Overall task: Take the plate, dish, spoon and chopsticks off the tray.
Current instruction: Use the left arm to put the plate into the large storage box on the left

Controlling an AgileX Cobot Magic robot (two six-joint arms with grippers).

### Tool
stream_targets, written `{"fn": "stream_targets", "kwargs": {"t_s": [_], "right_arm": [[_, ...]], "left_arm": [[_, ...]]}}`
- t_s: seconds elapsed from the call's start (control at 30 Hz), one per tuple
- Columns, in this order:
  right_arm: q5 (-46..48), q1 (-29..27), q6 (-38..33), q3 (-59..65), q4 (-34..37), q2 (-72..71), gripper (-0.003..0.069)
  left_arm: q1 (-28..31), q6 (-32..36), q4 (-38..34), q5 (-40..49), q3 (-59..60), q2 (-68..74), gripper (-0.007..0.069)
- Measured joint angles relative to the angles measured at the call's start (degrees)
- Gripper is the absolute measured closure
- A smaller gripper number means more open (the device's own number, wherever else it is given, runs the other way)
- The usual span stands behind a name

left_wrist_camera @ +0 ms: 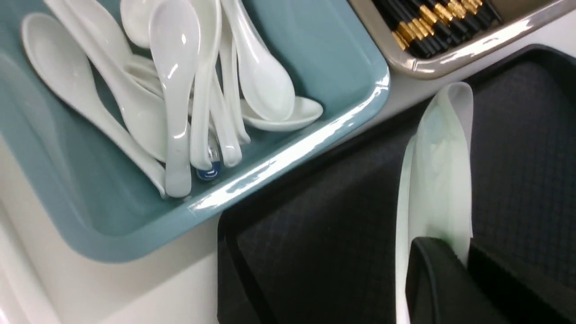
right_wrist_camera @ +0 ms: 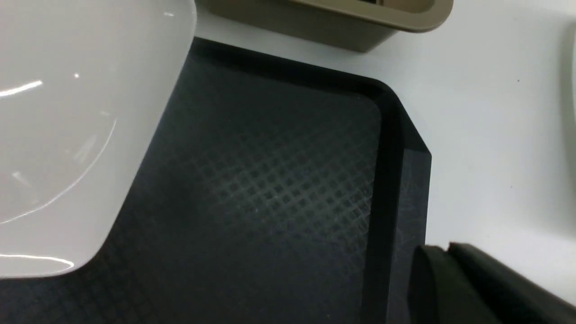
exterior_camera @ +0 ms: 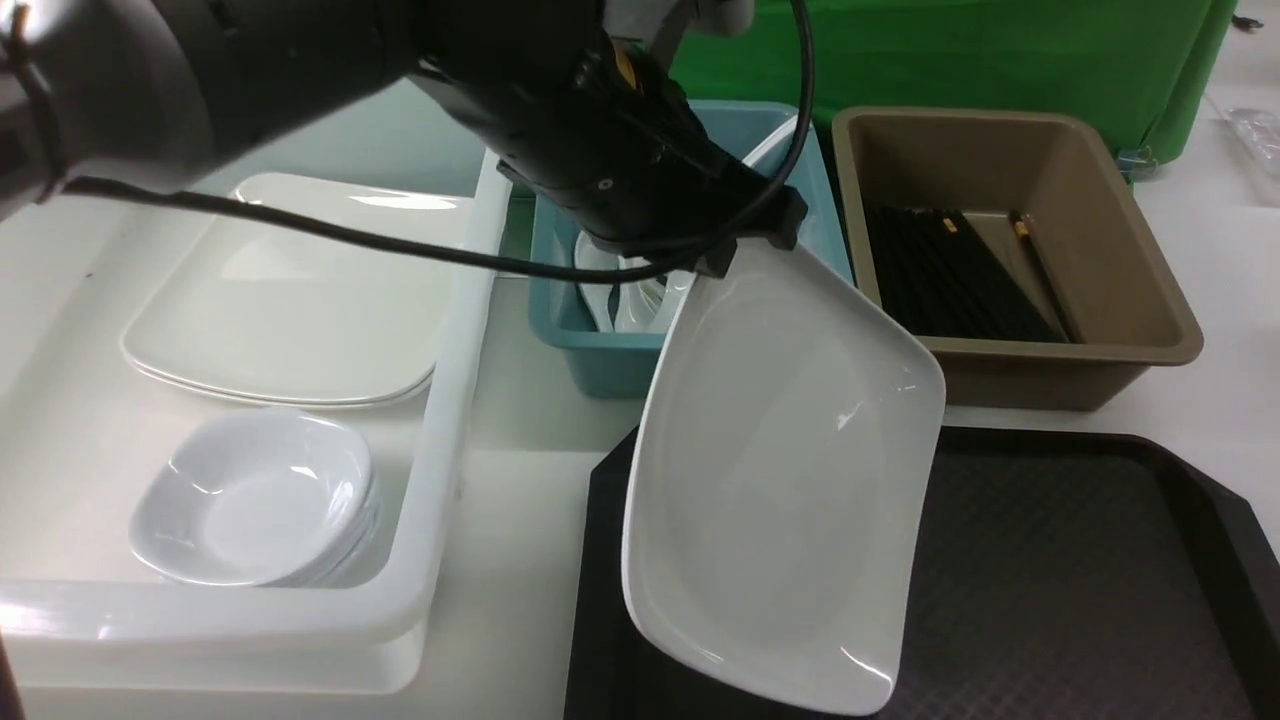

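No writing, number or brand can be read anywhere in these views. A small blue mark (left_wrist_camera: 209, 171) shows among the handle ends of the spoons (left_wrist_camera: 175, 90) in the teal tub (left_wrist_camera: 288, 153), but it is too blurred to make out. A yellow patch (exterior_camera: 625, 66) on the left arm (exterior_camera: 560, 110) is likewise too small to tell any letters.
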Motion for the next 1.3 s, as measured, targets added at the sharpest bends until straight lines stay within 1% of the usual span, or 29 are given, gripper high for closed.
{"fn": "stream_targets", "kwargs": {"t_s": [0.57, 0.97, 1.13, 1.3], "right_arm": [[-0.4, 0.0, 0.0, 0.0, 0.0, 0.0, 0.0587], [-0.4, 0.0, 0.0, 0.0, 0.0, 0.0, 0.0572], [-0.4, 0.0, 0.0, 0.0, 0.0, 0.0, 0.0571], [-0.4, 0.0, 0.0, 0.0, 0.0, 0.0, 0.0571]], "left_arm": [[0.0, 1.1, 1.1, 4.7, -6.0, -0.2, 0.0596], [0.1, 1.2, 2.2, 6.3, -10.2, -0.4, 0.0596], [2.3, 1.2, 2.7, 8.4, -12.7, -0.5, 0.0596], [6.5, 1.1, 1.1, 9.0, -14.6, -0.7, 0.0596]]}}
